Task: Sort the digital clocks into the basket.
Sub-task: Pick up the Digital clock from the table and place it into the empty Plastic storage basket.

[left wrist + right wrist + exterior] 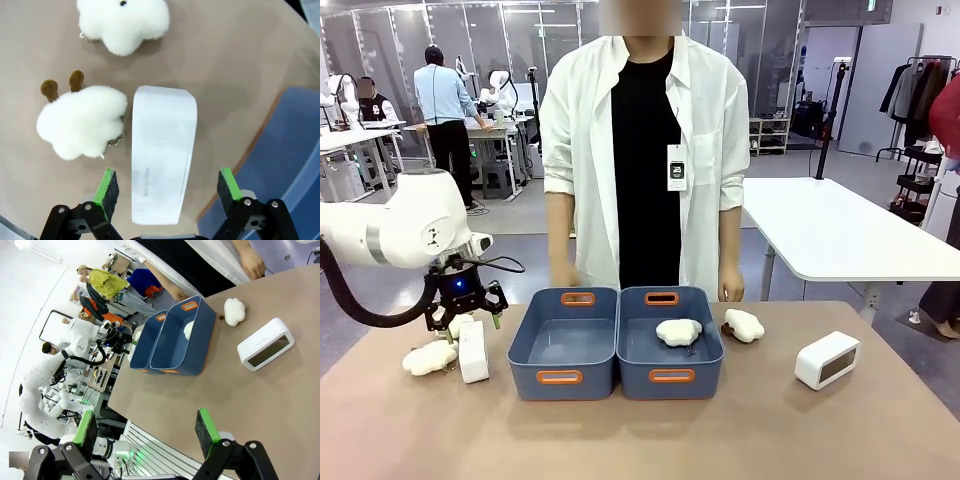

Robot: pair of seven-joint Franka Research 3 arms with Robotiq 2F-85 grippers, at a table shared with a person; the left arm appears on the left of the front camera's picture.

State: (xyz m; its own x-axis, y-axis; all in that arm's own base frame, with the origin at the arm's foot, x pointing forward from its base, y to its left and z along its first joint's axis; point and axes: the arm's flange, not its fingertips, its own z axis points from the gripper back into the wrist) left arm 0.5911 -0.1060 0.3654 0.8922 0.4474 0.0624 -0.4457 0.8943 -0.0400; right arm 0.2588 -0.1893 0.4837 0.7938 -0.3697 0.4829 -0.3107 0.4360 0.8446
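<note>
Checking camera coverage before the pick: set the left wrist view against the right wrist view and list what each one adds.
Left wrist adds: a clock lying on the table between the fingers of the open left gripper, with two plush toys beside it.
Right wrist adds: the other clock, dark face showing, far from the open right gripper; both bins side by side, a plush in one, another plush beyond them, and a person's hand.
Shared: the brown table and a blue bin.

Two digital clocks: first clock point(162, 150) directly beneath the left claw point(166, 175), second clock point(827, 360) well away. Two blue baskets: nearer basket point(533, 385), farther basket point(698, 385). Four plush toys: first plush point(82, 120) and second plush point(122, 20) just beside the claw, third plush point(678, 332) in the farther basket, fourth plush point(744, 324) past it.
</note>
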